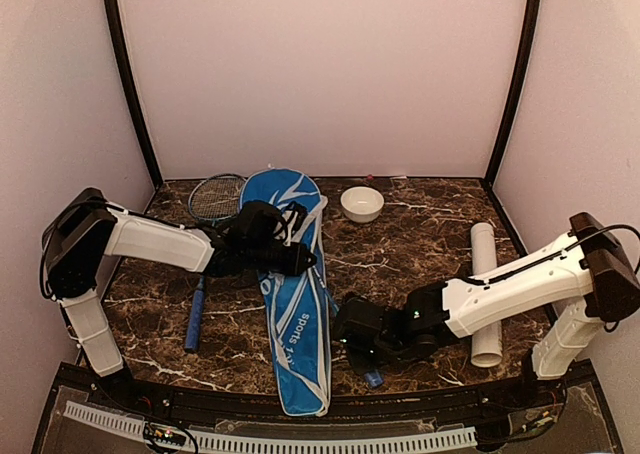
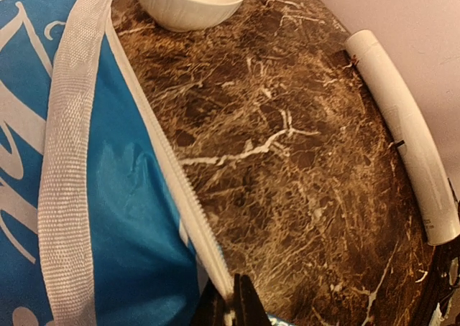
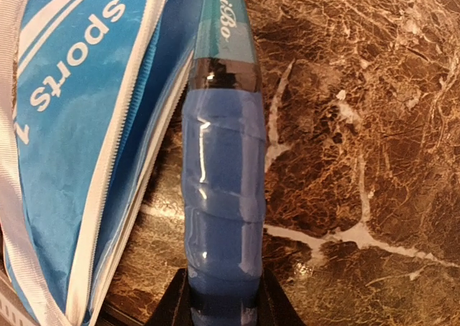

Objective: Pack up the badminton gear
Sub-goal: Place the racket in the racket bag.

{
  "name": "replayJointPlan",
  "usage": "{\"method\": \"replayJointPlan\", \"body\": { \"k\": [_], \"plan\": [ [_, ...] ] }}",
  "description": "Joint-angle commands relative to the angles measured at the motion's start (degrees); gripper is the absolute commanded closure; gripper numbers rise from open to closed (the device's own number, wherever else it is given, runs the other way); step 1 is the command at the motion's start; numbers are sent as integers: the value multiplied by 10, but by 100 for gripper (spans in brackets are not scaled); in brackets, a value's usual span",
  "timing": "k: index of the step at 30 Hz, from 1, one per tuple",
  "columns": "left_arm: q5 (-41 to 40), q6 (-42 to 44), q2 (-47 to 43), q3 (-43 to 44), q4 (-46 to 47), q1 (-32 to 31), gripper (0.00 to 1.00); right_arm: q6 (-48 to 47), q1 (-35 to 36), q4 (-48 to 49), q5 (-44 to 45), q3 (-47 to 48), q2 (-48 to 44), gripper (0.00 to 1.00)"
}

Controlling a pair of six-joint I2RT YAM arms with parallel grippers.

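So one stray bit is a small white bowl [image 1: 362, 203] sitting upright toward the back of the table, a little right of centre; faint ribbing on its side in the left wrist view; tabletop [image 1: 420, 259] is dark brown marble with white veins; plain pale walls [image 1: 320, 64] all round, black poles [image 1: 130, 84] in the back corners; white slotted strip [image 1: 300, 441] along the near edge.

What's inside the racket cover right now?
One racket appears to run in through the open edge of the racket cover; its blue handle sticks out, gripped by the right pincer. Its head and anything else inside are hidden by fabric.
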Motion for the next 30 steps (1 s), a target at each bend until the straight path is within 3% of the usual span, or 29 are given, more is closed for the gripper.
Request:
{"method": "replayJointPlan", "body": {
  "k": [1,7,10,15,19,24,30],
  "plan": [
    [-25,20,-15,3,-101,-27,91,36,-10,39,49,30,11,100],
    [-72,1,-43,10,-137,-44,59,35,-10,40,48,38,17,100],
    [-90,-14,-54,10,-165,-62,52,31,-10,40,46,46,24,100],
    [-144,-40,-52,14,-229,-102,50,26,-10,45,47,48,27,100],
    [-144,-63,-40,4,-224,-114,63,21,-10,52,49,49,28,100],
    [-158,-65,-13,24,-219,-127,63,13,-10,60,44,52,33,100],
    [-231,-83,31,55,-295,-133,62,12,-10,65,44,53,34,100]
  ]
}}
